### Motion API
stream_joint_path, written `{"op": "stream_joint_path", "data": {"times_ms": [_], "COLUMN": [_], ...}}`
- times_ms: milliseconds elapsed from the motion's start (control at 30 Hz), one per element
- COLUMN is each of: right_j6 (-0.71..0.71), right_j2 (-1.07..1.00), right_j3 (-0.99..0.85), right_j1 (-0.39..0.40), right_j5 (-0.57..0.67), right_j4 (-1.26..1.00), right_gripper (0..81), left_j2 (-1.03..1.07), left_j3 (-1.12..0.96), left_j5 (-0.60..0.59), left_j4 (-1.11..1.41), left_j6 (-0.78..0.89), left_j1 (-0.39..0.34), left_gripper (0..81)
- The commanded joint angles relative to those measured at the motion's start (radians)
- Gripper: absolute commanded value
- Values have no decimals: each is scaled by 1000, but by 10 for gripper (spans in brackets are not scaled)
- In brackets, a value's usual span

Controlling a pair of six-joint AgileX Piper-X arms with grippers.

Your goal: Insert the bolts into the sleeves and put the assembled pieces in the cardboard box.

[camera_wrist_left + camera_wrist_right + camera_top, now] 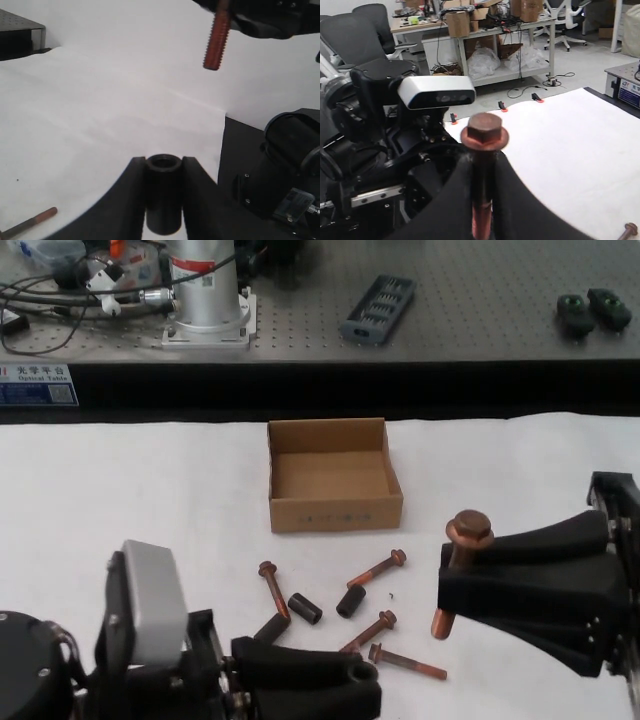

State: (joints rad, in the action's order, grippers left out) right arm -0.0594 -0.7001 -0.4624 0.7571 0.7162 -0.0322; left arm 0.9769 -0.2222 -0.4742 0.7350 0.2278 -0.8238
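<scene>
**Assembly at the first mating, seen from beside the desk.**

The left end effector (163,163) is clamped on a black sleeve (162,210). The sleeve stands upright between the fingers with its open bore facing up. The right end effector (482,167) is closed on the shank of a copper bolt (484,134), which it holds upright with the hex head on top and the threaded tip hanging free below. In the left wrist view the threaded tip (215,45) hangs above the sleeve and off to one side, clearly apart from the bore. The two parts are not yet aligned.

The cardboard box (335,510) sits open on the white desk (150,500), beyond the parts, and nothing is visible inside it. Four loose bolts (377,568) and some loose sleeves (305,608) lie scattered between the box and the arms, near one another but not joined.

Progress, as judged: early. Each end effector has picked up one part, but no bolt is seated in a sleeve and no assembled piece has been boxed. What remains is to centre the tip over the bore, push the bolt in, place the pair in the box, and then repeat with the loose parts.
</scene>
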Motion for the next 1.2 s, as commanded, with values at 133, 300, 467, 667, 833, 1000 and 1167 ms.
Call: {"op": "stream_joint_path", "data": {"times_ms": [133,300,467,667,833,1000,1167], "right_j6": [9,9,9,9,15,16,38], "right_j2": [-1,-1,-1,-1,-1,-1,-1], "right_j3": [-2,-2,-2,-2,-2,-2,-2], "right_j1": [2,2,2,2,2,2,2], "right_j5": [28,51,64,80,80,80,80], "right_j4": [-19,-19,-19,-19,-19,-19,-19], "right_gripper": [28,28,28,28,28,28,28], "left_j2": [82,104,104,104,104,104,104], "left_j3": [-100,-139,-139,-139,-139,-137,-137], "left_j5": [-10,-63,-92,-126,-177,-194,-193], "left_j4": [31,31,48,148,158,158,161], "left_j6": [-64,-72,-72,-72,-72,-72,-72], "left_j1": [-38,-38,-38,-38,-38,-38,-38], "left_gripper": [6,6,6,6,6,6,6]}}
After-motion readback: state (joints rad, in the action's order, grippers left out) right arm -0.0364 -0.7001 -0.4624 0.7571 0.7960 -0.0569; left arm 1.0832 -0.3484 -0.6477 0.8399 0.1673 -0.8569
